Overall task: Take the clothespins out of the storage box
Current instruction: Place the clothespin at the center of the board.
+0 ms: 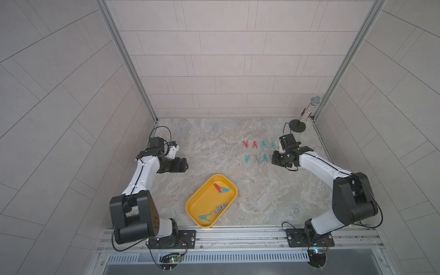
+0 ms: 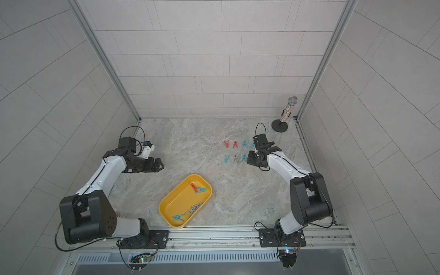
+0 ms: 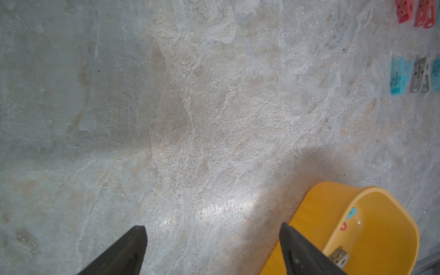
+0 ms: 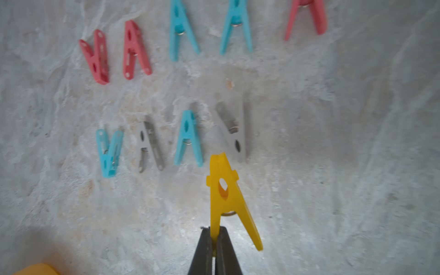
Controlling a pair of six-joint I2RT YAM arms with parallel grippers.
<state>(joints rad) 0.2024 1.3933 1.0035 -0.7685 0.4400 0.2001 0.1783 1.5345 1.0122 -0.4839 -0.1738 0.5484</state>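
While in jaws, clothespin (image 4: 216, 171) tip-outward.

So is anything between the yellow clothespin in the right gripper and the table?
Nothing visible: the right gripper holds the yellow plastic clothespin over bare marble table, near the grey plastic clothespin.

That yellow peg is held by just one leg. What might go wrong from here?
The right end effector pinches the yellow clothespin by only one leg, so it may twist or slip out. It also hangs close to the grey clothespin on the table, so setting it down might knock that one askew.
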